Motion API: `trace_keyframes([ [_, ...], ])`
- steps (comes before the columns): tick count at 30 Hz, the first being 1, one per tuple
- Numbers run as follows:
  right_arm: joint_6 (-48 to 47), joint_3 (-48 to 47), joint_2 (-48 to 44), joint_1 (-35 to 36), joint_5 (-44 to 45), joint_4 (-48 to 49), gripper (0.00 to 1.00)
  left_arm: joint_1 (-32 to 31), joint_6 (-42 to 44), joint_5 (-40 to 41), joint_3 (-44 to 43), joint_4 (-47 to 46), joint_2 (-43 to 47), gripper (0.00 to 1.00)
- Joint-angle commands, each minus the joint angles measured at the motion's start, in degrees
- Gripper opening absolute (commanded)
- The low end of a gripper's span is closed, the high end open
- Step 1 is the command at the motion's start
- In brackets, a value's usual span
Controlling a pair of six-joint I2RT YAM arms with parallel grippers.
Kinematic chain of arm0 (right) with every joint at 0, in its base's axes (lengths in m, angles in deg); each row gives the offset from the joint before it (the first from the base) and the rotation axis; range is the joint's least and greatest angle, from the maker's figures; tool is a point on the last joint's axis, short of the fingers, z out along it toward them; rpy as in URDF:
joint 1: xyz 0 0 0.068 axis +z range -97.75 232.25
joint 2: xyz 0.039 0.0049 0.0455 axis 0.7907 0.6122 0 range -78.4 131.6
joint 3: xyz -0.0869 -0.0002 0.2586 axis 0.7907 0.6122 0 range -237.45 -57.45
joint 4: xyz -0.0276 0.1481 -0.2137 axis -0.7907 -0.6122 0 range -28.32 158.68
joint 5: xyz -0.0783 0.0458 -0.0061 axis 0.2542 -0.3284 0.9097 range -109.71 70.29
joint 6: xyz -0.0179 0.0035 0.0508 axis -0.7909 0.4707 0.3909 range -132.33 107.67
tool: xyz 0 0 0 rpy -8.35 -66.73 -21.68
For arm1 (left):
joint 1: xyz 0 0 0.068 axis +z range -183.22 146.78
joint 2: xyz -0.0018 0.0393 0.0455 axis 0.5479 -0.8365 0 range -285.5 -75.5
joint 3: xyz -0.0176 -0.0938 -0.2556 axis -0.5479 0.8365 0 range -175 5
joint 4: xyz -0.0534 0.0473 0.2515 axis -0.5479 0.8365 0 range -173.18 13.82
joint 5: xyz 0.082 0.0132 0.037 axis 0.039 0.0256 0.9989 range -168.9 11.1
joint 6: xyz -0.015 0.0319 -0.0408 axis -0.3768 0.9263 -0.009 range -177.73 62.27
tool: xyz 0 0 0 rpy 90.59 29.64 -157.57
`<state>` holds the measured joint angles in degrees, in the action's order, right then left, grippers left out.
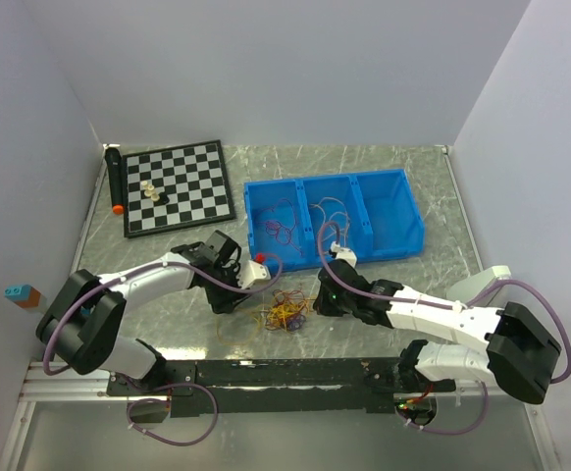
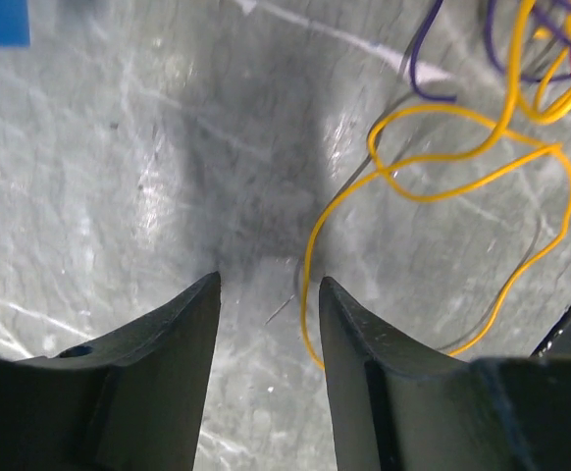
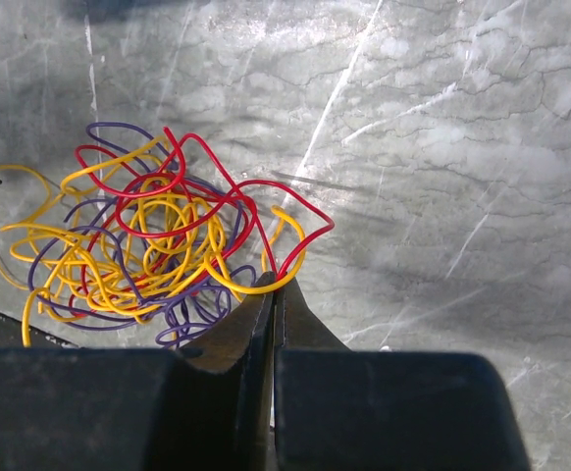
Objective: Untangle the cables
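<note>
The right gripper (image 3: 274, 283) is closed, its jaws pressed flat together. The tip sits exactly where a red loop (image 3: 295, 221) comes down off the edge of the cables (image 3: 148, 245). It looks to be pinching that loop, though a wire this thin leaves no gap to prove it. From the tip, the knot of yellow, red and purple spreads toward ten o'clock across the table (image 3: 442, 147).

The left gripper (image 2: 268, 280) is open and empty, low over the table. One long yellow strand (image 2: 433, 191) runs through the gap and on under one finger, and curls away to one o'clock, where more of the bundle shows in the corner.

In the overhead view the bundle lies between the two grippers, the left at its nine o'clock and the right at its three. The blue bin (image 1: 384, 211) stands beyond at twelve.

The step in hand is probably drawing one strand free. The right gripper would do best to pull slowly toward three o'clock, keeping low. The left gripper should first close on the yellow strand as an anchor, or the whole knot will likely drag along. If the clump slides as one, it would be wiser to stop and regrip nearer a free end. A hard tug may tighten the loops or slip the wire from the jaws.
</note>
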<state>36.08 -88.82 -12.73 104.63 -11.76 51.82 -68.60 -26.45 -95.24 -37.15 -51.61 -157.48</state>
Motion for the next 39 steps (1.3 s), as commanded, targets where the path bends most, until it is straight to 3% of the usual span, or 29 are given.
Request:
trace_keyframes([
  [1, 0.29, 0.79, -1.95, 0.44, 1.72, -0.45, 0.0, 0.83, 1.85, 0.52, -0.04, 4.55, 0.06, 0.5],
  [6, 0.55, 1.05, -2.74, 0.44, 2.16, -0.8, 0.0, 0.83, 1.58, -3.26, -1.27, 7.01, -2.49, 0.38],
  [10, 0.55, 0.97, -2.92, 0.44, 2.51, -1.15, 0.0, 0.75, 1.14, -3.96, -1.0, 7.36, -1.79, 0.01],
  [15, 0.03, 0.0, -2.83, 0.44, 3.13, -2.03, 0.0, 1.27, 0.18, -2.74, -3.72, 10.52, 0.67, 0.01],
  [18, -0.68, -1.05, -3.79, 0.44, 4.79, -4.31, 0.0, 4.95, 0.35, -2.47, -9.16, 14.12, 3.83, 0.01],
  [22, -1.9, -2.81, -7.03, -0.61, 7.87, -8.96, 0.0, 13.73, 0.18, -0.54, -21.18, 18.34, 6.65, 0.01],
  [29, -2.53, -4.05, -15.39, -3.51, 11.3, -16.0, 0.0, 28.68, -1.23, -6.33, -40.53, 23.79, 8.23, 0.01],
  [34, -0.77, -1.94, -17.24, -4.74, 10.95, -17.85, 0.0, 34.23, -1.06, -9.59, -45.64, 25.29, 11.74, 0.01],
  [39, 1.43, -1.14, -17.42, -4.92, 12.7, -21.01, 0.0, 35.2, -0.44, -8.72, -46.53, 26.35, 15.43, 0.01],
])
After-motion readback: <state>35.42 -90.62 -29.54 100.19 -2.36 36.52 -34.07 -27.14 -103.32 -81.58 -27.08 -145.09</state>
